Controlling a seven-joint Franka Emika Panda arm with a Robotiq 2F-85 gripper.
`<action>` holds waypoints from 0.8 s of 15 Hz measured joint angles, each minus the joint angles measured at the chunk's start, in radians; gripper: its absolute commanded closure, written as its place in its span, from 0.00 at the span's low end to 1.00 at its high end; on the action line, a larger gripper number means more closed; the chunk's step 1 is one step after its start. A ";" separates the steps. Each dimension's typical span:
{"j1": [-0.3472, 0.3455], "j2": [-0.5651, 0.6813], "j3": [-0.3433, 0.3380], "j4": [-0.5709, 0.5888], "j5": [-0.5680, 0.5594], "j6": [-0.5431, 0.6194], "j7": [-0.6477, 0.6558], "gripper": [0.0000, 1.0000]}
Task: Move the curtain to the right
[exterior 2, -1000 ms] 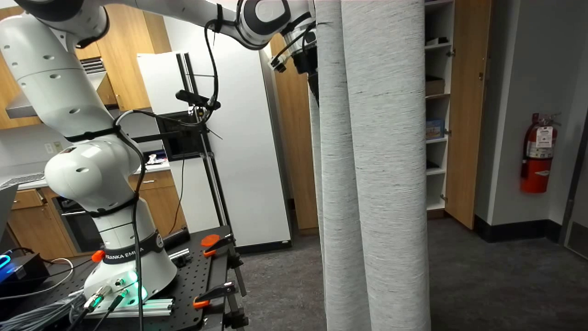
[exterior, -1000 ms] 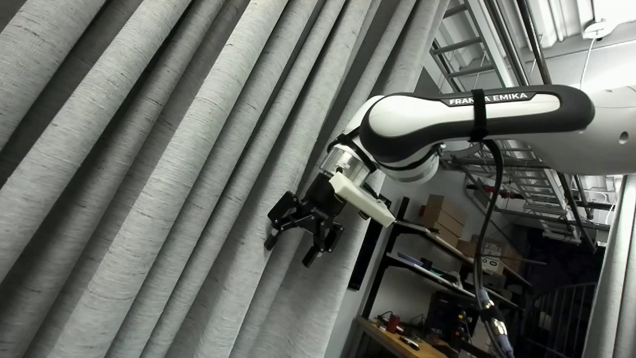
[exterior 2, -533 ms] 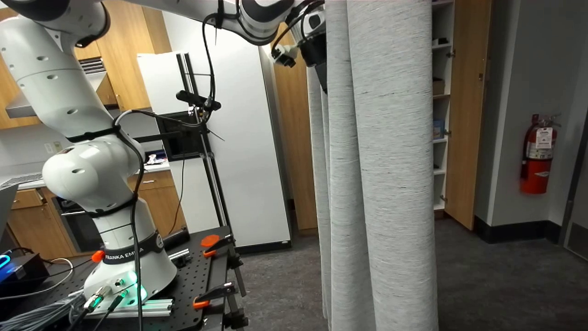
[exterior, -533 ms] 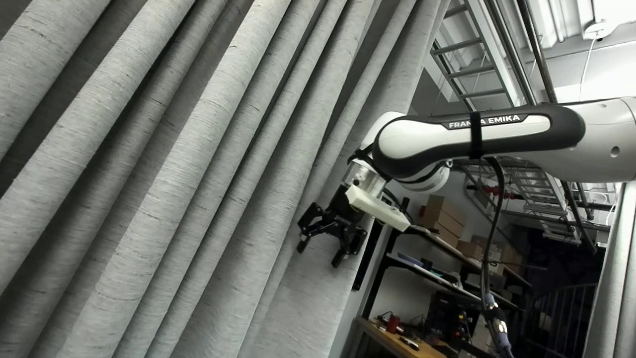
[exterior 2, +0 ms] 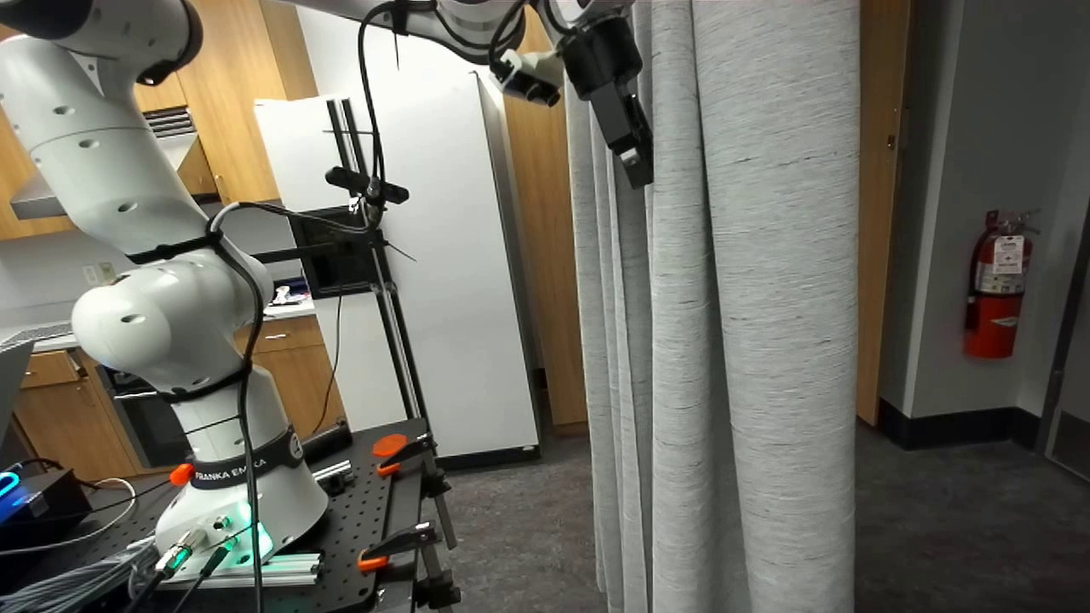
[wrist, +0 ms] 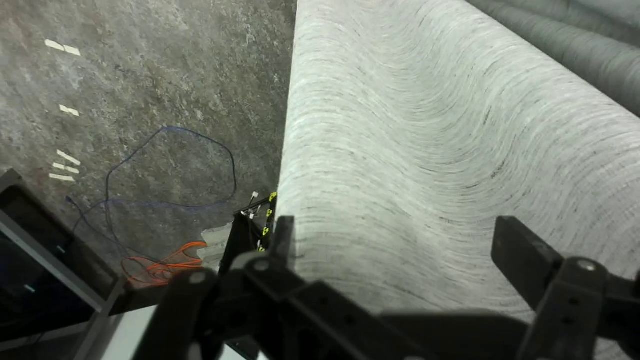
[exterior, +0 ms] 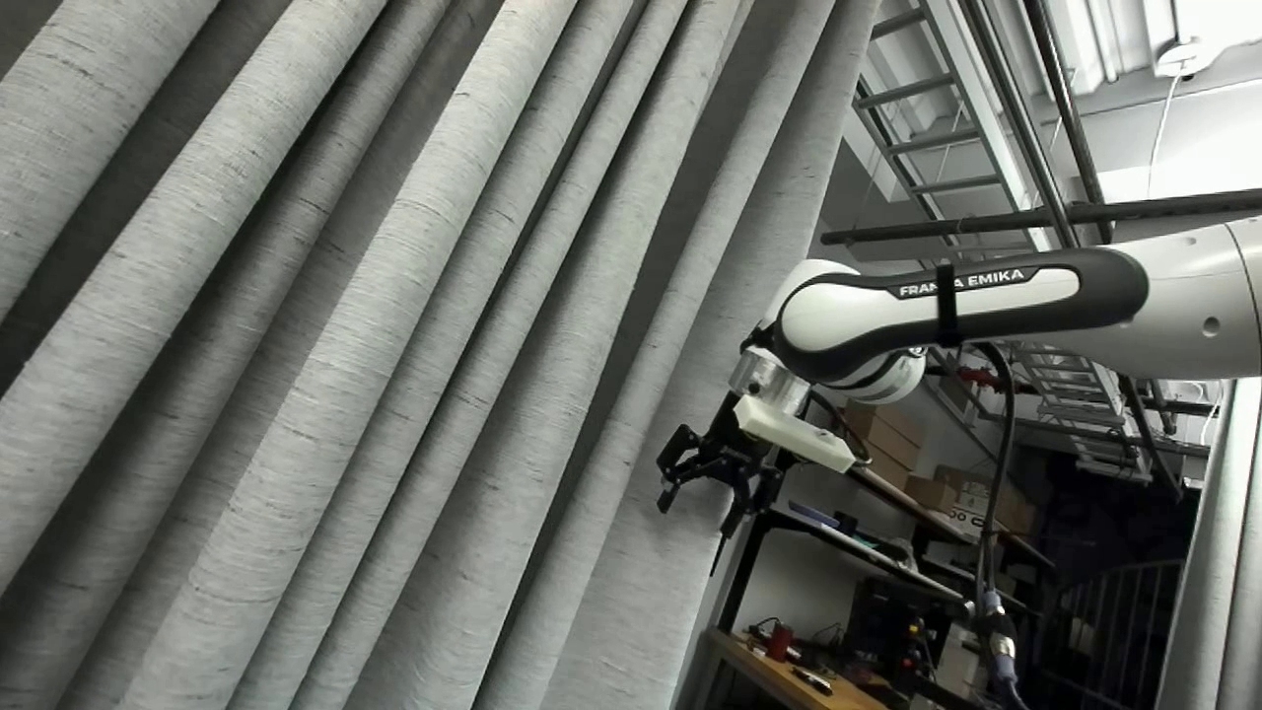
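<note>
The curtain is a huge light grey pleated drape filling much of an exterior view; it also hangs in another exterior view and fills the right of the wrist view. My gripper is open, fingers spread, near the curtain's free edge. It also shows pointing down beside the folds. In the wrist view, the gripper has its left finger at the free edge and its right finger over the fabric. Nothing is seen clamped; whether the fingers touch the cloth cannot be told.
Shelves with boxes and a wooden bench stand beyond the curtain's edge. A white fridge and a fire extinguisher stand in the room. A blue cable and an orange cable lie on the floor.
The arm and open gripper have moved right and slightly higher along the curtain. The curtain's edge region has shifted rightward and its outer pleats have spread. The gripper now shows more fully beside the folds.
</note>
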State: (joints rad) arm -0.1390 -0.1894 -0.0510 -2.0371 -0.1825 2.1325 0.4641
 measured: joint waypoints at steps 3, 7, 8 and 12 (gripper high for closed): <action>-0.013 -0.006 -0.007 0.001 -0.023 0.000 0.000 0.00; -0.025 -0.011 -0.011 0.015 -0.093 0.018 0.006 0.00; -0.026 -0.012 -0.011 0.018 -0.119 0.039 0.011 0.00; -0.028 -0.019 -0.010 0.017 -0.211 0.196 0.026 0.00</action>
State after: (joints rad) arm -0.1670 -0.2082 -0.0609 -2.0198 -0.3939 2.3287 0.4900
